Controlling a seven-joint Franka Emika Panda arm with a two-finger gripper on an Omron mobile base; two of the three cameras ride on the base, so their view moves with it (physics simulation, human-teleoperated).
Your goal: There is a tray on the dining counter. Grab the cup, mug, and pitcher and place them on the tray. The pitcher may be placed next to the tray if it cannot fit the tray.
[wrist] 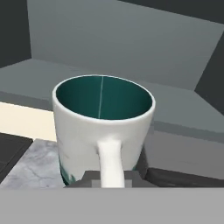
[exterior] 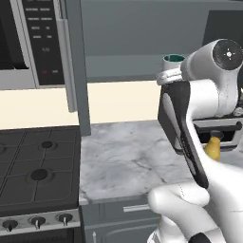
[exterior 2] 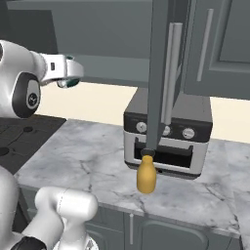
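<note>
The gripper [wrist: 111, 178] is closed on the handle of the mug [wrist: 103, 127], holding it upright in the air well above the marble surface [exterior 2: 97, 166]. The mug's teal inside looks empty. The mustard-yellow pitcher [exterior 2: 146, 175] stands upright on that surface, just in front of the toaster oven [exterior 2: 168, 139]; its inside cannot be seen.

Left base view: from behind the arm's left, facing forward and down over stove [exterior: 38, 175] and marble worktop [exterior: 128, 161]. Right base view: from behind its right, sharing that worktop [exterior 2: 88, 166] and pitcher [exterior 2: 146, 176]. Hand view: very near the mug [wrist: 103, 131].
</note>
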